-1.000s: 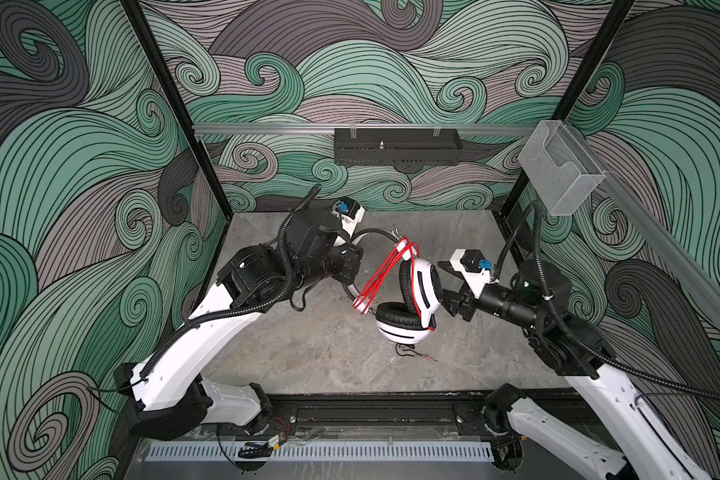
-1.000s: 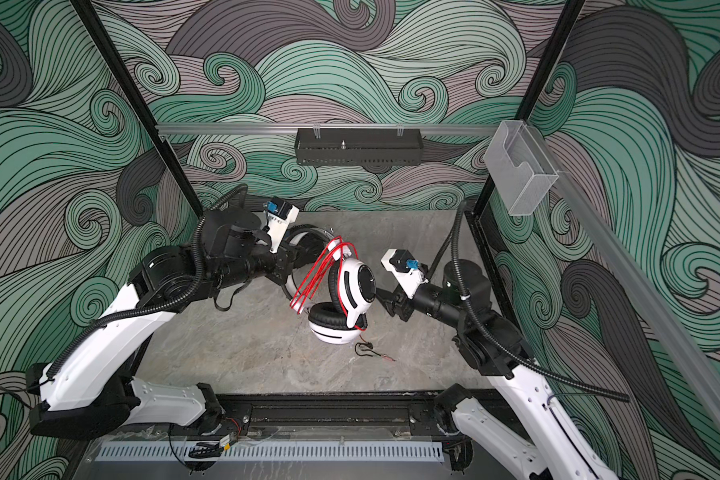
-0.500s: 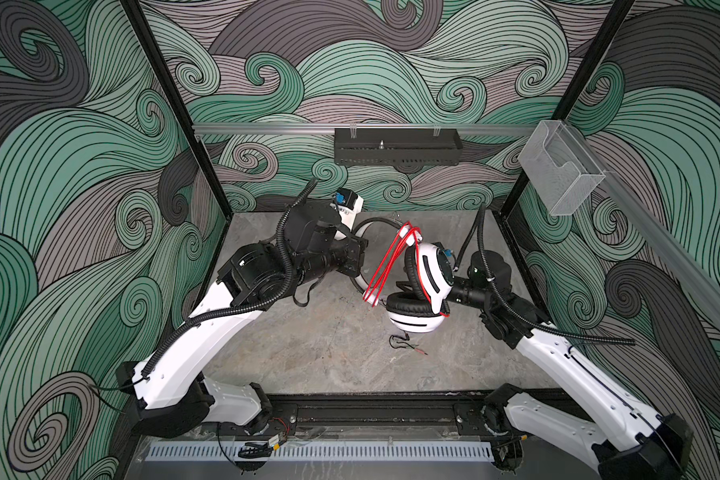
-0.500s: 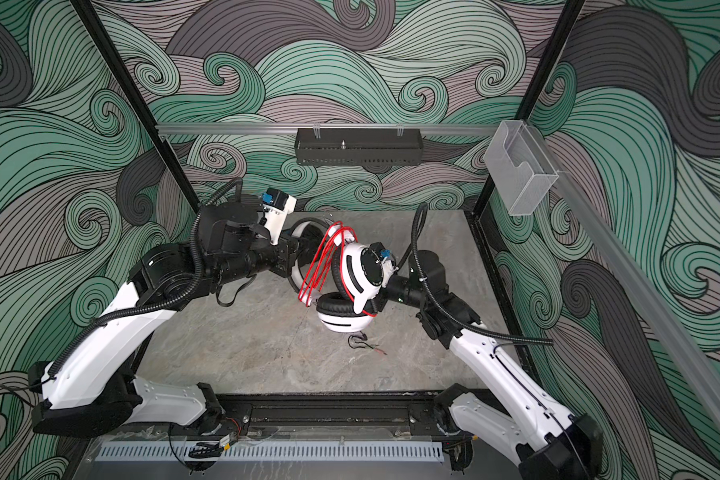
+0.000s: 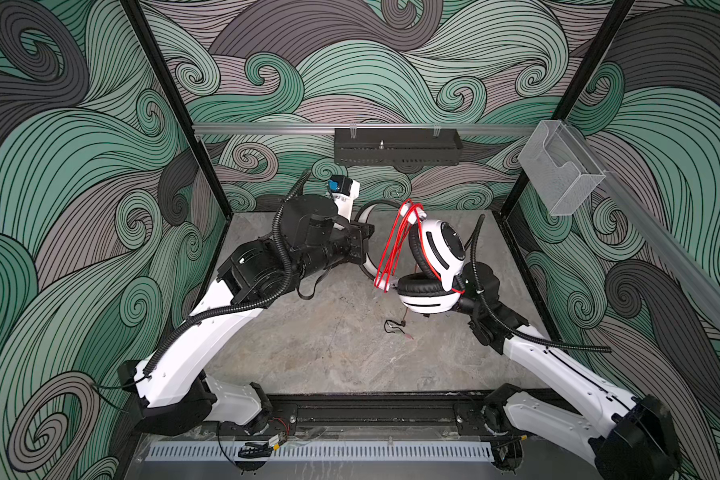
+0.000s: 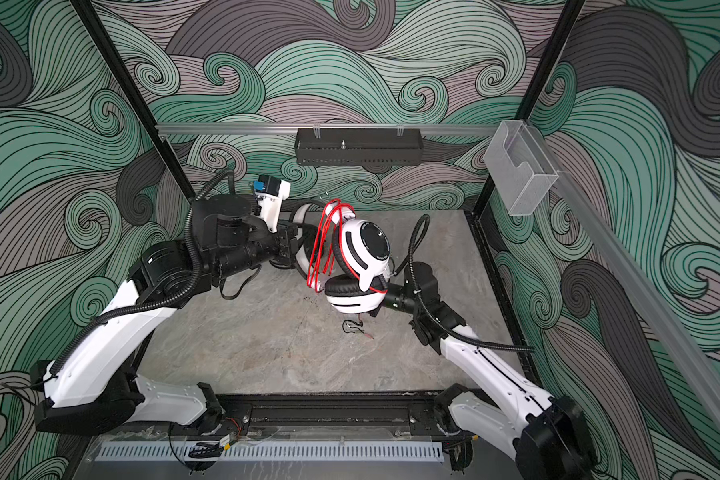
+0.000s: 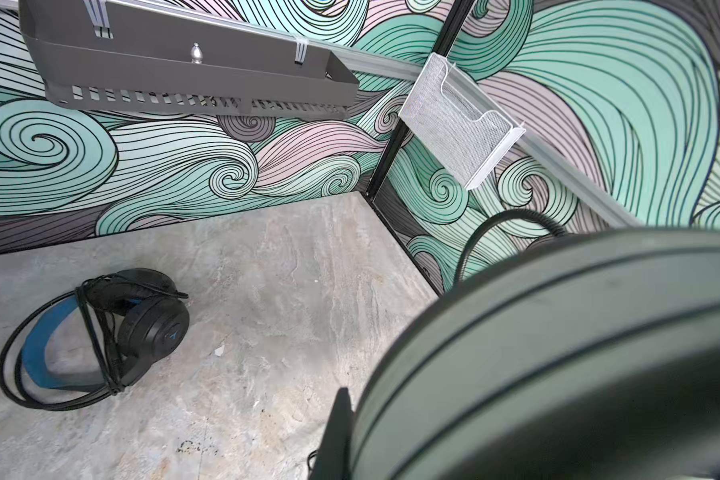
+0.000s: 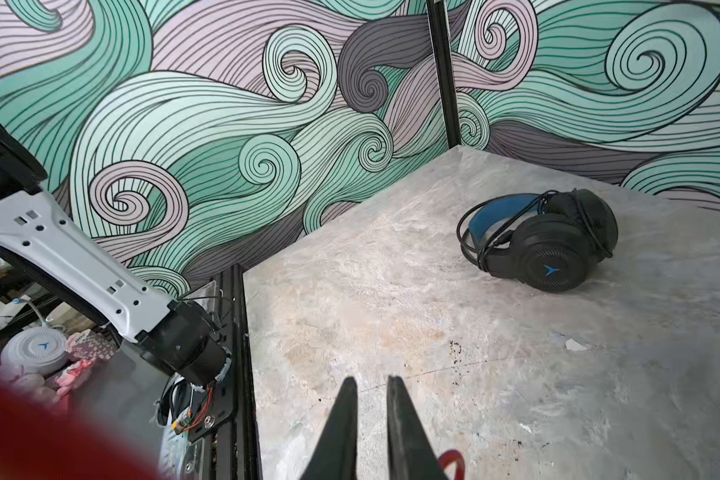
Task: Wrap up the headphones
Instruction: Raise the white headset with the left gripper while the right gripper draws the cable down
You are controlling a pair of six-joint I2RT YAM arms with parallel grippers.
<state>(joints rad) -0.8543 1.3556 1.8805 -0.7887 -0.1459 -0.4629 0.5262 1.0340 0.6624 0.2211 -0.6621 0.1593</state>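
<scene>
The right gripper (image 8: 371, 380) is now nearly closed, perhaps onto the red cord (image 5: 391, 249) for another loop. The headset (image 5: 441, 245) is kept clamped by the left gripper (image 5: 364, 245).

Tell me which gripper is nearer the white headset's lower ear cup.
Right. The right gripper sits right beside the lower ear cup; the left gripper is farther off, shut on the headband beyond the red cord loops.
</scene>
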